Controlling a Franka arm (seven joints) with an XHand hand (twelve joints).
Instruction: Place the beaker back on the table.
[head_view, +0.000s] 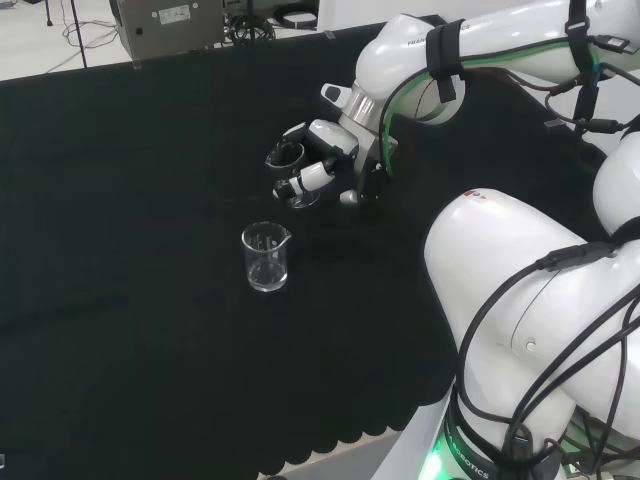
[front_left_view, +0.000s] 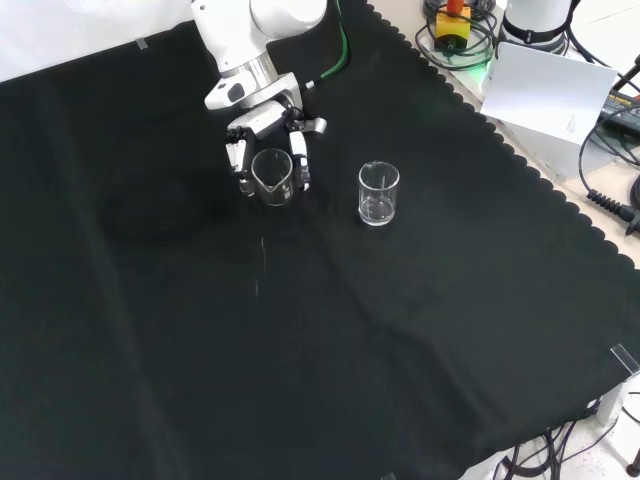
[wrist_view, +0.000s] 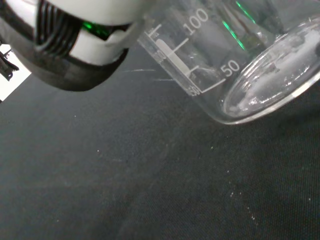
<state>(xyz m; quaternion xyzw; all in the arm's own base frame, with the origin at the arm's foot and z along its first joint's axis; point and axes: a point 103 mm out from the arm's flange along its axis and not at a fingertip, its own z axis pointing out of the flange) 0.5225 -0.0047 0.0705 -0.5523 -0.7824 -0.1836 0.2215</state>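
Two clear glass beakers show on the black cloth of the surface (front_left_view: 420, 330). One, the held beaker (front_left_view: 272, 177), sits inside the robot hand (front_left_view: 262, 150), whose black and white fingers (front_left_view: 299, 165) curl round its sides, one on each flank in the front view. In the head view the same held beaker (head_view: 300, 190) lies under the robot hand (head_view: 312, 160), near the middle of the cloth and to the left of the arm's white links. The wrist view shows its base (wrist_view: 270, 80) close and large, tilted, with printed graduation marks on the wall and the dark cloth just beneath; whether the base touches the cloth cannot be told. The second beaker (front_left_view: 379, 193) stands upright and free, to the right of the held one in the front view, near it but apart. In the head view that second beaker (head_view: 266, 257) stands nearer the camera than the robot hand.
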